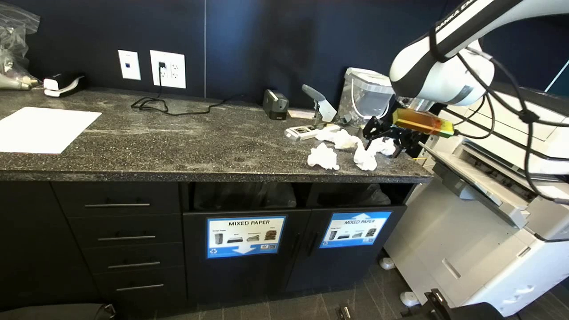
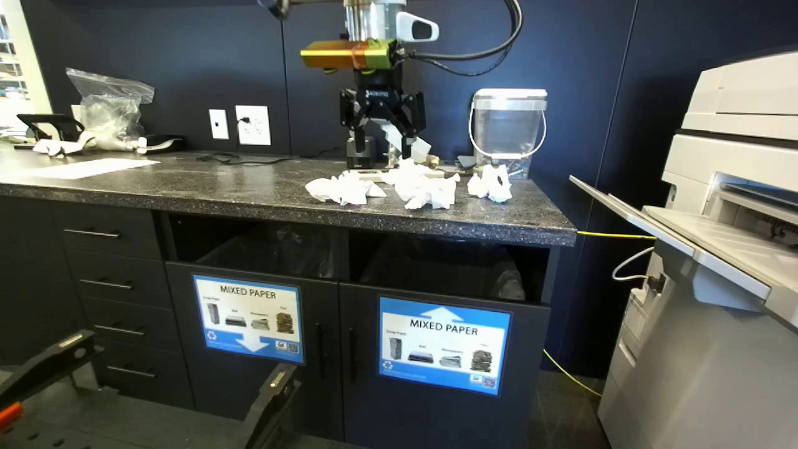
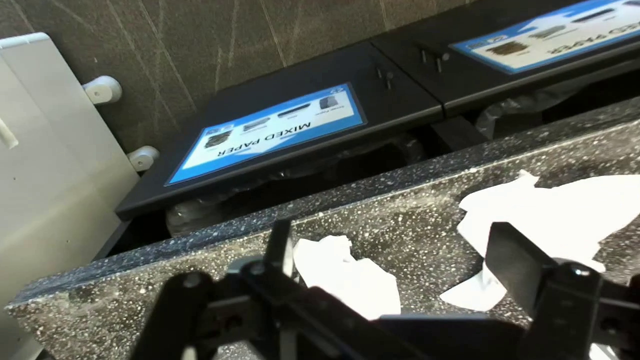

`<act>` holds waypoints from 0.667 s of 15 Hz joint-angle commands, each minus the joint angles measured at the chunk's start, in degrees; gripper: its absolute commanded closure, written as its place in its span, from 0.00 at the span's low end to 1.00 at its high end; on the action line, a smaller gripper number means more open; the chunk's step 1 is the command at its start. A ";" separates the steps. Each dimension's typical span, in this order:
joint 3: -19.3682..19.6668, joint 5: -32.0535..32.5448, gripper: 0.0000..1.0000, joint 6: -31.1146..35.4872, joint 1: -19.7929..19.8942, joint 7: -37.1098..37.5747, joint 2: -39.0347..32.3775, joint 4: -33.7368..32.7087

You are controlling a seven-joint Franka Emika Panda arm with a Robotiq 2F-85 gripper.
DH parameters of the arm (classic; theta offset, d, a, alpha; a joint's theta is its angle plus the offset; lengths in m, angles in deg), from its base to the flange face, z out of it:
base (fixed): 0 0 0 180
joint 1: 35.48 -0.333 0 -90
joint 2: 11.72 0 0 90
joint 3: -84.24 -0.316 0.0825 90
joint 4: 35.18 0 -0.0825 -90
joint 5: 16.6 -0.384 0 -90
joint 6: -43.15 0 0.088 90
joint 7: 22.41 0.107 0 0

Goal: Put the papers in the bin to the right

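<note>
The papers are several crumpled white wads (image 2: 424,185) on the right end of the dark speckled counter. In both exterior views my gripper (image 2: 383,149) hangs fingers down over this group, its jaws wide apart and holding nothing. In the wrist view a smaller wad (image 3: 345,275) lies beside one finger, and the other finger partly covers a larger wad (image 3: 550,215). Which container is the bin I cannot tell: a pale translucent bucket (image 2: 508,128) with a white top stands at the counter's back right, and a lined bin (image 2: 436,271) sits in the right MIXED PAPER opening below.
A white stapler (image 1: 306,132) and a black pencil sharpener (image 1: 275,105) stand close by the papers. A large flat white sheet (image 1: 44,129) lies at the far left. The counter's front edge (image 2: 436,221) runs just in front of the papers, and a big printer (image 2: 717,249) stands to the right.
</note>
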 commanded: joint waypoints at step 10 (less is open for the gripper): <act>2.27 -1.41 0.00 1.09 0.53 3.21 -25.21 -27.16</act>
